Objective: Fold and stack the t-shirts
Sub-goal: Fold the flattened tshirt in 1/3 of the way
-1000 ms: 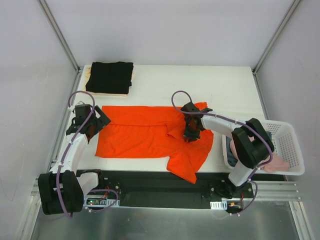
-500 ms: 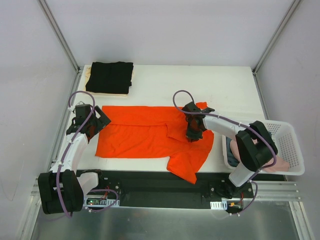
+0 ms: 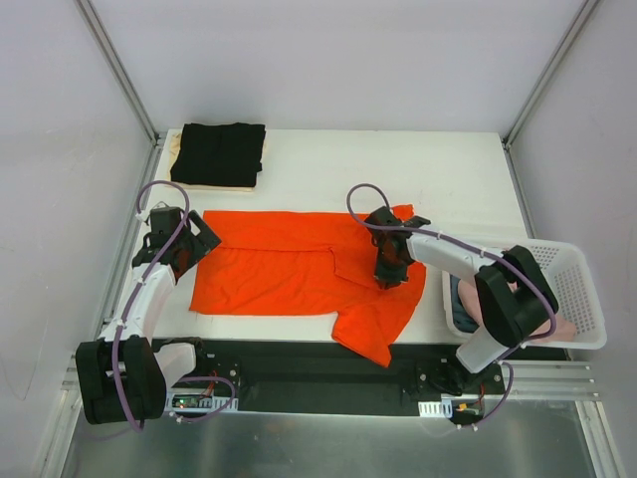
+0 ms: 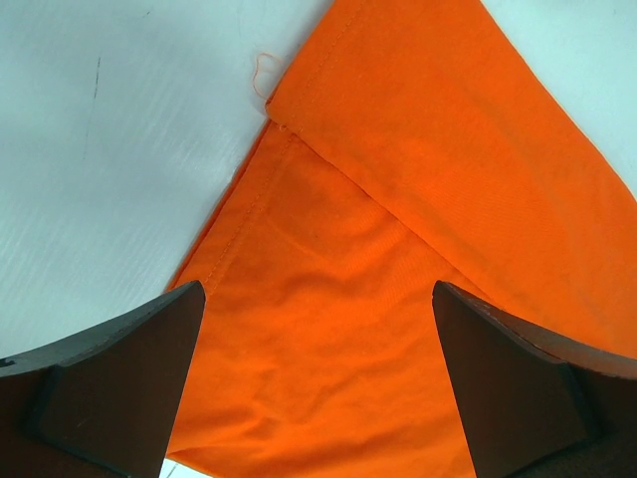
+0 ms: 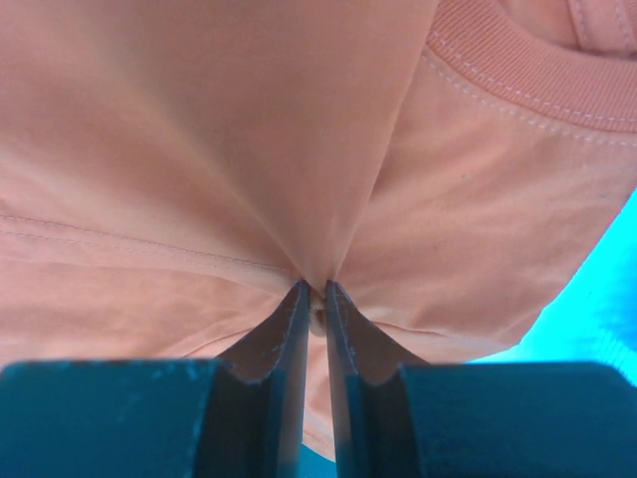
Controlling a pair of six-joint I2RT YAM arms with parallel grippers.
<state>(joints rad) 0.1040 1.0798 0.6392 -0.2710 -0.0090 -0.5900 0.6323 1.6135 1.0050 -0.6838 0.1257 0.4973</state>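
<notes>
A bright orange-red t-shirt (image 3: 289, 269) lies spread on the white table (image 3: 468, 179), one sleeve hanging over the near edge. My right gripper (image 3: 386, 271) is shut on a pinch of its cloth near the collar; in the right wrist view the fabric (image 5: 249, 149) bunches into the closed fingertips (image 5: 299, 299). My left gripper (image 3: 185, 247) is open at the shirt's left hem; in the left wrist view its fingers (image 4: 109, 368) straddle the orange cloth (image 4: 398, 239) without touching it. A folded black t-shirt (image 3: 219, 152) lies on a cream one at the far left corner.
A white lattice basket (image 3: 567, 289) stands at the right edge, holding pink and dark blue cloth. Metal frame posts rise at the table's far corners.
My right gripper has moved slightly right and toward the near edge, dragging the pinched cloth with it. The left arm has not moved.
</notes>
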